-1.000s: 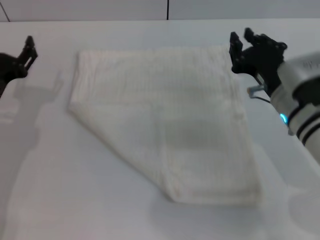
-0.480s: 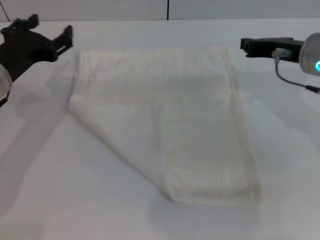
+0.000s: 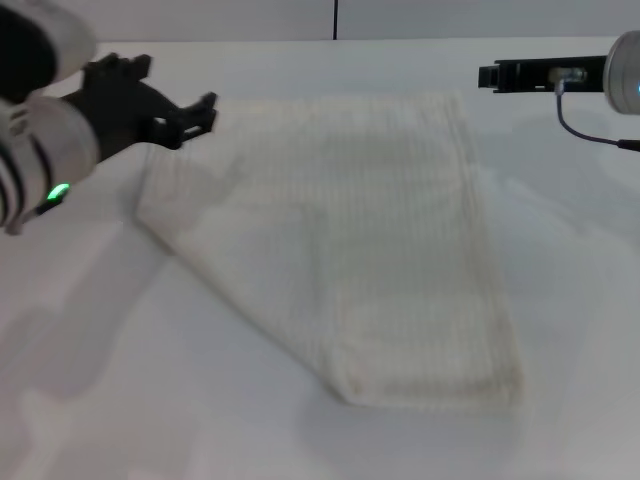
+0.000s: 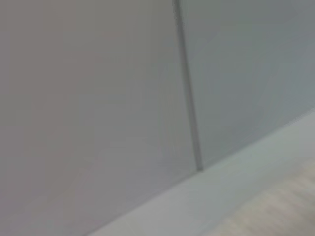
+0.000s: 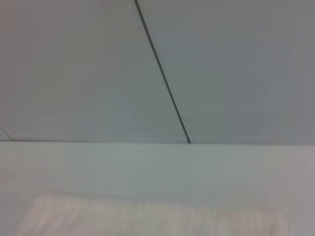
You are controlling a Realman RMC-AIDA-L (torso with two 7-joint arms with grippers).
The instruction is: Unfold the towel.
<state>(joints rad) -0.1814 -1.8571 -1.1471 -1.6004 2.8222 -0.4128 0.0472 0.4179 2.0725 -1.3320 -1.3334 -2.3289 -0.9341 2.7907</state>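
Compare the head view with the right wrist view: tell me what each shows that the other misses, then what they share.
Only the head view shows the whole folded towel, the left gripper over its far left corner, and the right gripper just past its far right corner, beside the towel rather than over it. Of the two, only the right wrist view shows the tall stretch of wall. Both show the towel's far edge, the white table and the dark wall seam.

No readable text, label or number shows in any view.
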